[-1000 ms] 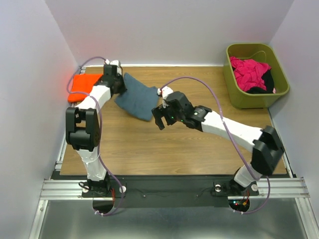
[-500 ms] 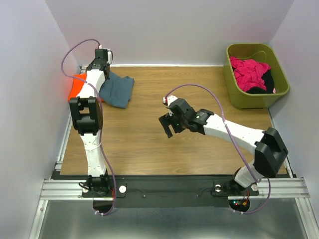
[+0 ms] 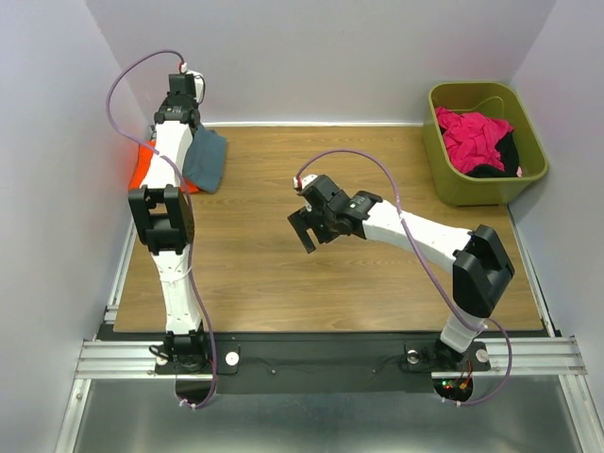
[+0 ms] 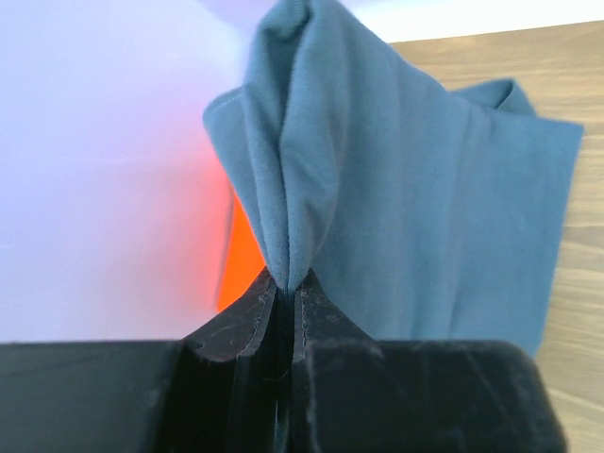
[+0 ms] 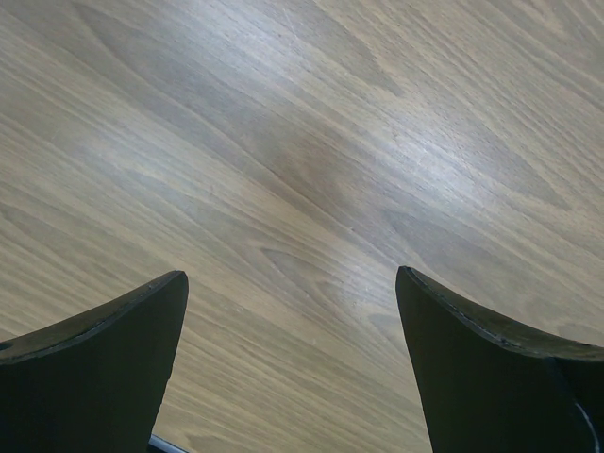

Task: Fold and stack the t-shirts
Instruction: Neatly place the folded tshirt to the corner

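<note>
My left gripper is shut on the folded slate blue-grey t-shirt and holds it up at the back left corner; the cloth hangs from the pinch. In the left wrist view the shirt bunches at my gripper. The bright orange t-shirt lies folded under and left of it, mostly hidden by my arm; it shows as an orange strip in the left wrist view. My right gripper is open and empty over bare wood at mid-table; in the right wrist view the gripper shows only wood.
An olive-green bin at the back right holds pink and black clothes. White walls close in the table on the left, back and right. The wooden tabletop lies between the arms.
My left gripper has carried the blue-grey shirt further left and back, towards the orange shirt and the corner. My right gripper has moved slightly lower, still open.
</note>
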Controlling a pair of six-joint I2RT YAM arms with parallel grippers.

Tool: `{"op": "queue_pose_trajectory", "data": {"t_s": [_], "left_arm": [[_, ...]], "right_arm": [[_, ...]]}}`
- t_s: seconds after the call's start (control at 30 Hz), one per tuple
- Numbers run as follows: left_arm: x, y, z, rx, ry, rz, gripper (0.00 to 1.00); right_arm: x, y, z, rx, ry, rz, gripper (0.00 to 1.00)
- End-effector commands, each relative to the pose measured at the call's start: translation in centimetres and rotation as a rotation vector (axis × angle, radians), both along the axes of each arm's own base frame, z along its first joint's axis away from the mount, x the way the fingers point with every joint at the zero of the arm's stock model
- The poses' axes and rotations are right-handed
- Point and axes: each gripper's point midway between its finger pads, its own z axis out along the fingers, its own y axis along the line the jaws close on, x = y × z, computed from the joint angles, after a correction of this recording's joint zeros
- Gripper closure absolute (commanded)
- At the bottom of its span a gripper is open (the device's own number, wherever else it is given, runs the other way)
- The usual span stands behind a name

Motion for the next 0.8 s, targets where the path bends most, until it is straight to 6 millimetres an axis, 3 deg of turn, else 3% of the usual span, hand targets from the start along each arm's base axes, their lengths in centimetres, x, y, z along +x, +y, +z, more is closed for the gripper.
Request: {"op": "queue_pose_trajectory", "data": {"t_s": [0.0,0.13,0.33,0.43,0.77], "left_arm": [[-1.2,2.7,7.1,0.057,-0.118,0.043,1.00],[-1.2,3.7,5.9,0.079,-0.080,0.065,1.00],[-1.0,4.2,7.5,0.090,-0.127,0.052,1.00],[-0.3,4.6,7.1,0.097,-0.133,0.034,1.00],[0.7,8.4,-0.2,0.188,-0.012,0.094,1.00]], "right_arm": [[0.7,-0.1,1.2,-0.029,-0.018,-0.011,0.04],[0.8,0.0,0.9,-0.045,-0.004,-0.010,0.04],[0.9,-0.1,0.9,-0.063,0.004,-0.014,0.04],[1.0,-0.1,1.0,-0.070,0.003,-0.013,0.04],[0.5,-0.4,-0.3,-0.109,0.042,-0.004,0.04]]}}
